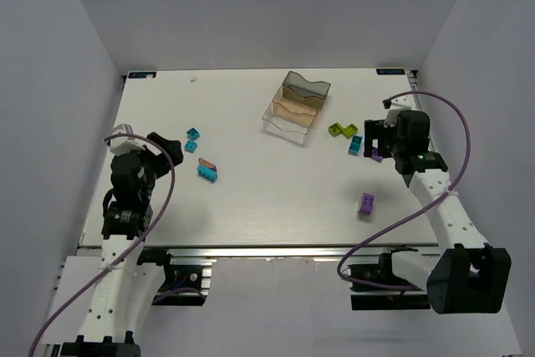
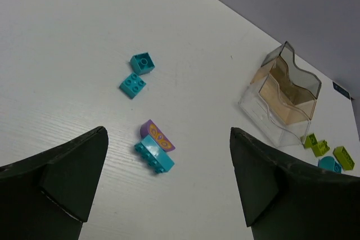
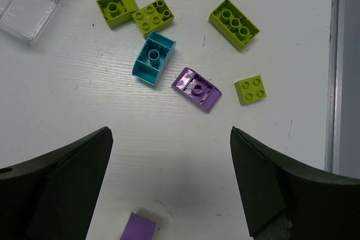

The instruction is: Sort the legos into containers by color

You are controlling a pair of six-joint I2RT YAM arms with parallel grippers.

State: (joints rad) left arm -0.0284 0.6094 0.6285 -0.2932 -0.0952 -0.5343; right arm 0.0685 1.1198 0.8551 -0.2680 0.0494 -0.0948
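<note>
**On the table (image 1: 251,206): nothing sorted yet, both grippers wide open**

Over on your left, the left gripper (image 1: 171,148) is spread wide with nothing in it. It hangs above four legos (image 2: 133,85): two teal bricks (image 2: 143,63) just beside each other, plus a teal-and-purple pair (image 2: 154,150) stuck together a bit nearer to you.

The right gripper (image 1: 376,141) is the same, spread and empty, over the bigger bunch. That bunch has four lime bricks (image 3: 234,23), a hollow-side-up teal (image 3: 153,58) and a purple slope (image 3: 197,89) just beside it. One lone purple (image 3: 138,230) sits apart, closer to the arm's base.

The tray (image 1: 284,130) stands between the two bunches, toward the far edge. All three compartments look bare to me, so I'd say you're right at the start.

Handling, as I judge it: these are hard, light, slick plastic. They won't squash, but they'll skate or pop out if you pinch them crooked. Grab across two flat side walls, low down, never over the studs. The slope has a curved top, so take it by its straight sides. The stuck pair may split, so pinch the teal half. The tray looks light too, so drop from above and don't nudge it.
</note>
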